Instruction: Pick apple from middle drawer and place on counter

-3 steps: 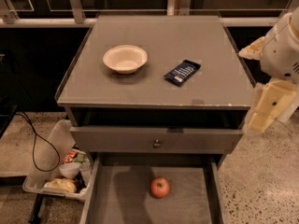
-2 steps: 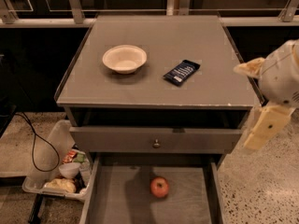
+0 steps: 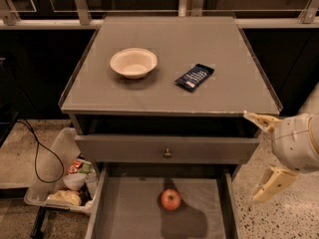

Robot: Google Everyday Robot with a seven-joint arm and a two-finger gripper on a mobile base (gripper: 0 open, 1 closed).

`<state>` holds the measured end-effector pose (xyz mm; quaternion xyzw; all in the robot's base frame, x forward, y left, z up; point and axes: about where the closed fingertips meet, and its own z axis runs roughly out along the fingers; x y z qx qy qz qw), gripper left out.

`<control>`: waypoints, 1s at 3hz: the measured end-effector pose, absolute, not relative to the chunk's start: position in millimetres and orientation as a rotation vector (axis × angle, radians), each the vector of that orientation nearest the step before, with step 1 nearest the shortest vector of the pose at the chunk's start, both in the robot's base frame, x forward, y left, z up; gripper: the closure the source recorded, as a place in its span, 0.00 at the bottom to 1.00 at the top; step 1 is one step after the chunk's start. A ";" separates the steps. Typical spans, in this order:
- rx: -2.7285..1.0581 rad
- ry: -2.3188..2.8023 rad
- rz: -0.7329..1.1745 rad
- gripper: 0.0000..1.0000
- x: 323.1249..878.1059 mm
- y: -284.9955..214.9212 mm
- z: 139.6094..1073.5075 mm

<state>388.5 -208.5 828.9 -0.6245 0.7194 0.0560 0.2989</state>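
The red apple lies on the floor of the open middle drawer, near its back and a little right of centre. The grey counter is the cabinet top above it. My gripper is at the right edge of the view, beside the cabinet's right front corner, level with the upper drawer front. Its two cream fingers are spread apart and hold nothing. It is to the right of the apple and above it, apart from it.
A cream bowl and a dark blue snack packet lie on the counter. A closed drawer front with a round knob sits above the open drawer. A clear bin of rubbish and a black cable are on the floor at left.
My gripper has moved down along the cabinet's right side, from counter height to the level of the upper drawer front. The apple, bowl and packet have not moved.
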 end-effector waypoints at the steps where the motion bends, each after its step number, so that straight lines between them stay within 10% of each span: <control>1: -1.671 1.914 0.147 0.00 388.1 -206.2 824.6; 3: -1.643 2.012 0.216 0.00 392.8 -199.9 718.7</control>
